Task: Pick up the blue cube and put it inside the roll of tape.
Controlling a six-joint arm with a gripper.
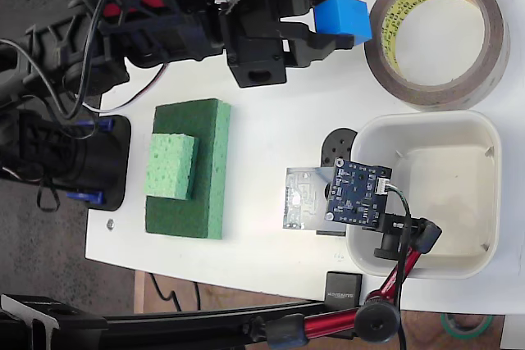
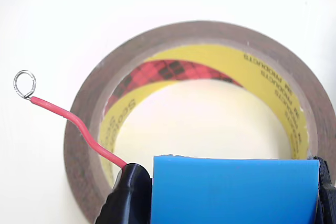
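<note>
My jaws are clamped on the blue cube (image 1: 343, 19); the roll of tape (image 1: 437, 36) lies just ahead, its hole open upward.

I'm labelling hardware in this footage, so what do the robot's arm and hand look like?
The arm is black, blocky plastic with red patches showing between its parts and thin white and dark cables trailing along it. The hand is black too, with two chunky fingers. A red-sleeved wire sticks out beside one finger and ends in a small bare metal ring.
</note>
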